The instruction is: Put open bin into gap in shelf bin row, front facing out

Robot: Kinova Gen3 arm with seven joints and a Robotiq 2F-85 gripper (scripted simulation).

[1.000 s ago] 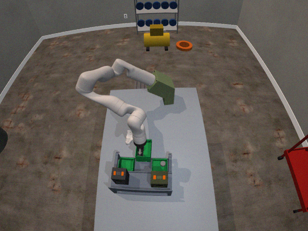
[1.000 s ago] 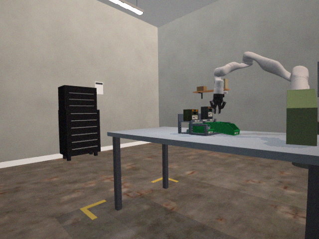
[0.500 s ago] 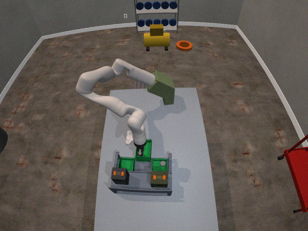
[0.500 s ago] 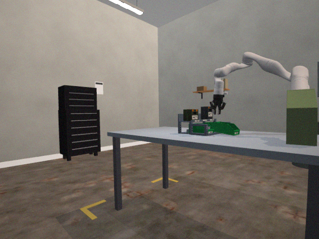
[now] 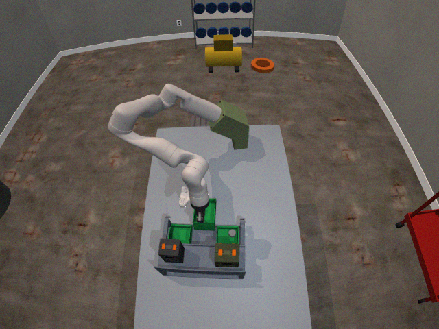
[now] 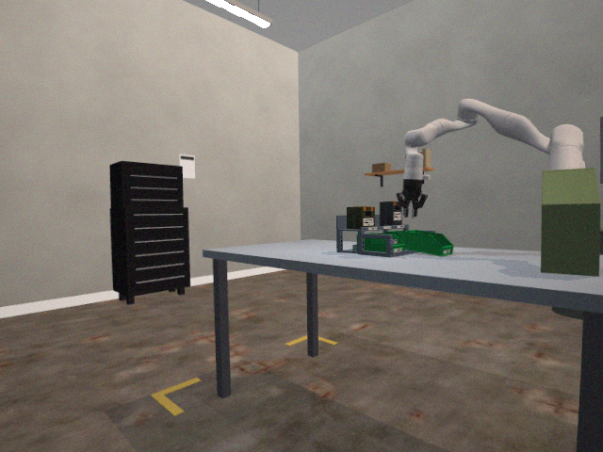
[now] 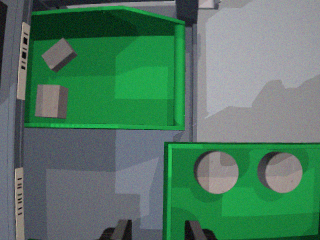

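The open green bin lies tilted, with its rear end over the shelf's front lip in the mouth of the gap between the two shelf bins. Two grey discs lie in it. My gripper hangs above the bin's rear end with its fingers partly apart and nothing between them. The left shelf bin holds two grey blocks. The right shelf bin holds a grey disc.
The grey shelf frame carries a black box and an olive box on its upper board. A small white part of my wrist shows left of the bin. The olive robot base stands at the table's far end.
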